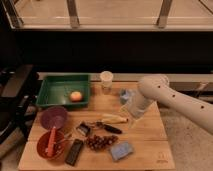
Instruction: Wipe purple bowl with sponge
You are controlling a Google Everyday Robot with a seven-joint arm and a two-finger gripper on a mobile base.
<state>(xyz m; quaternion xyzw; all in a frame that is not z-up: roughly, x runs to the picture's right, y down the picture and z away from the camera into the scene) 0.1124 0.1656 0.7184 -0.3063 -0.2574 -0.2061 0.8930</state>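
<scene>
The purple bowl point(53, 118) sits at the left of the wooden table, just behind the red bowl point(51, 145) that holds utensils. The sponge point(121, 150), a flat light blue-grey block, lies near the table's front edge, right of centre. My gripper point(131, 114) is at the end of the white arm that reaches in from the right. It hangs over the table's right-middle part, well right of the purple bowl and behind the sponge, apart from both.
A green tray point(52, 96) holding an orange fruit point(75, 96) stands at the back left. A white cup point(106, 80) and a lumpy blue-grey object point(124, 96) are at the back. A banana and knife point(113, 120), grapes point(98, 142) and a black remote point(75, 152) lie mid-table.
</scene>
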